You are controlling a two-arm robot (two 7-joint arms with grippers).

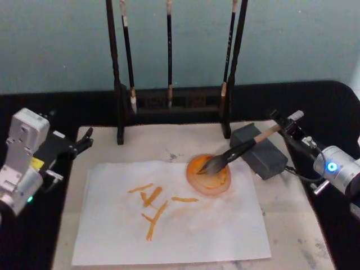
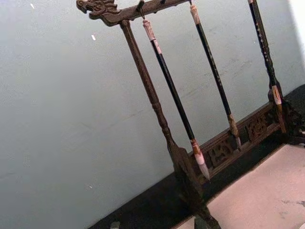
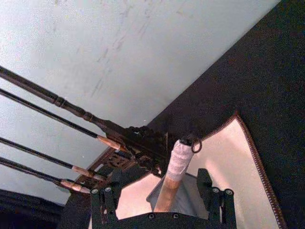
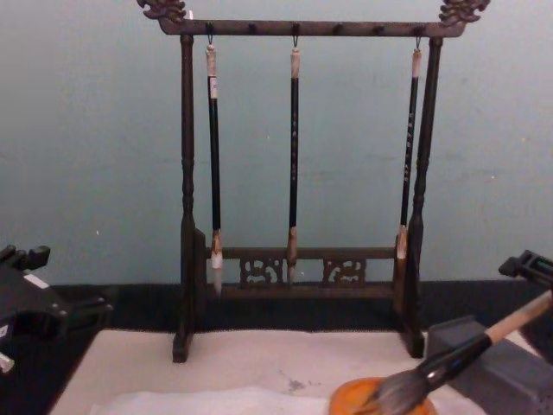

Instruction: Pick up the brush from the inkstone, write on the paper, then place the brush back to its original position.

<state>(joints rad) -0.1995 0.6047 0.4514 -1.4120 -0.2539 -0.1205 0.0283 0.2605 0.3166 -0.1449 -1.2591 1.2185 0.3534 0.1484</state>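
The right gripper [image 1: 284,122] holds its fingers [image 3: 102,200] wide astride the brush [image 1: 236,152], propped on the inkstone [image 1: 265,161] near the worktop's [image 1: 332,107] right edge, while the left gripper [image 1: 84,140] sits parked at the left edge.

Spread fingers [image 3: 102,202] of the right gripper [image 3: 159,192], the brush [image 3: 172,171] handle between them, rack [image 3: 140,140] beyond

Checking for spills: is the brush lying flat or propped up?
Propped: the brush handle rests on the grey block, tuft down in the orange dish.
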